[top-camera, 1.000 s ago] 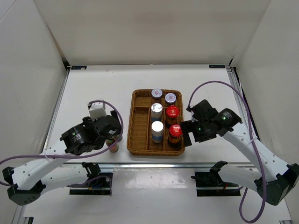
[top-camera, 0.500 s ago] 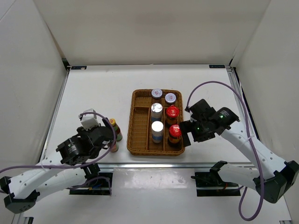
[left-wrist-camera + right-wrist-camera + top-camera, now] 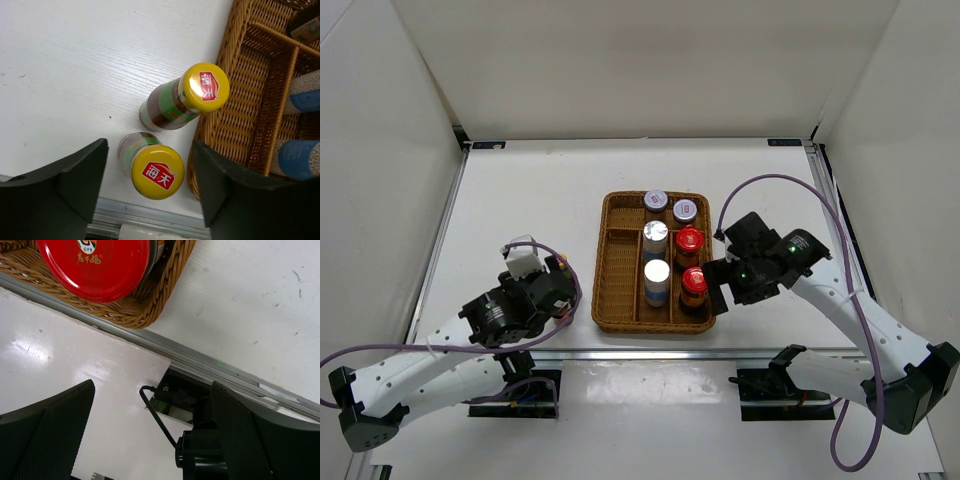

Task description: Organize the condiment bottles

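Observation:
Two yellow-capped bottles stand on the table just left of the wicker tray (image 3: pixel 610 262). In the left wrist view the near one (image 3: pixel 157 171) sits between my open left gripper's (image 3: pixel 150 152) fingers with gaps on both sides. The far one (image 3: pixel 204 86) stands clear of the tray wall (image 3: pixel 227 60). From above my left gripper (image 3: pixel 560 292) hides both. In the tray stand two grey-lidded jars (image 3: pixel 656 199), two silver-topped bottles (image 3: pixel 657 272) and two red-capped bottles (image 3: pixel 696 280). My right gripper (image 3: pixel 722 287) is open and empty by the tray's right front corner, with one red cap (image 3: pixel 95 265) above it.
The tray's left compartments (image 3: pixel 252 100) hold nothing. The table's metal front rail (image 3: pixel 130 217) runs just in front of the near yellow bottle. White walls enclose the table on three sides. The right wrist view looks past the rail (image 3: pixel 225 372) at the arm's base.
My left arm drew back toward the near left, uncovering the yellow-capped bottles, then came forward over them again. The right arm has hardly moved.

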You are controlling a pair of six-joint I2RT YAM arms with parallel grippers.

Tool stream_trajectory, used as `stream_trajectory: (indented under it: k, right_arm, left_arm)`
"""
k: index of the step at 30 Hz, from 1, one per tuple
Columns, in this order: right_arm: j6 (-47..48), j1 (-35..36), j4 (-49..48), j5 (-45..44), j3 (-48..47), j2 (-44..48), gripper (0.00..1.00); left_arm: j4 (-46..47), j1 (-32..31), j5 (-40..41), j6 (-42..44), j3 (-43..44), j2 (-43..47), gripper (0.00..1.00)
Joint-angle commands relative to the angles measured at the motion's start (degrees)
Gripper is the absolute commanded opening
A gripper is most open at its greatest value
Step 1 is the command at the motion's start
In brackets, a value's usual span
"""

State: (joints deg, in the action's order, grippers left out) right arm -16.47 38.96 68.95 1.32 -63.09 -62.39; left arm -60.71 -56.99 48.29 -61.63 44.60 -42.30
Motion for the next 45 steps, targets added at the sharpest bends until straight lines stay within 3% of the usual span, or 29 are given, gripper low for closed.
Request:
stream_trajectory:
  k: [1,9,13,17,24,30,34,38,41,45]
  right_arm:
    - [0.65,-0.11,-0.31,0.52,-0.10,-0.01,1.00]
    - [0.65,-0.11,-0.31,0.52,-0.10,-0.01,1.00]
    - [0.65,-0.11,-0.31,0.52,-0.10,-0.54,1.00]
    - [0.65,-0.11,-0.31,0.52,0.42,-0.54,1.00]
    - [0.65,-0.11,-0.83,0.52,0.42,-1.07,1.00]
    - [0.65,-0.11,-0.83,0.52,0.42,-1.59,1.00]
    - [0.65,-0.11,-0.83,0.52,0.42,-1.59,1.00]
    - [0.65,-0.11,-0.83,0.52,0.42,-1.59,1.00]
    - [0.65,-0.11,-0.83,0.52,0.42,-1.59,1.00]
    - [0.65,-0.11,-0.83,0.52,0.42,-1.59,1.00]
  left_arm:
    - [1.21,0.21,0.93,-1.48,-0.13,-0.06,0.76]
    - [0.07,0.21,-0.30,-0.87,0.40,0.56,0.49]
    - [-3.87,0.21,-1.62,-0.86,2.59,1.17,0.21]
    - [-5.30,0.21,-2.15,2.54,6.81,1.17,0.11]
    - [-3.64,0.21,-4.87,14.50,17.88,-2.25,0.11]
    - [4.89,0.21,-14.35,30.39,27.20,-7.70,0.11]
    - [10.77,0.21,-20.78,36.13,30.98,-12.18,0.11]
    - [18.24,0.21,-20.26,40.79,35.11,-17.54,0.11]
    - [25.09,0.21,-14.91,44.83,35.65,-22.55,0.11]
    - [38.80,4.76,-15.41,48.35,29.68,-25.45,0.11]
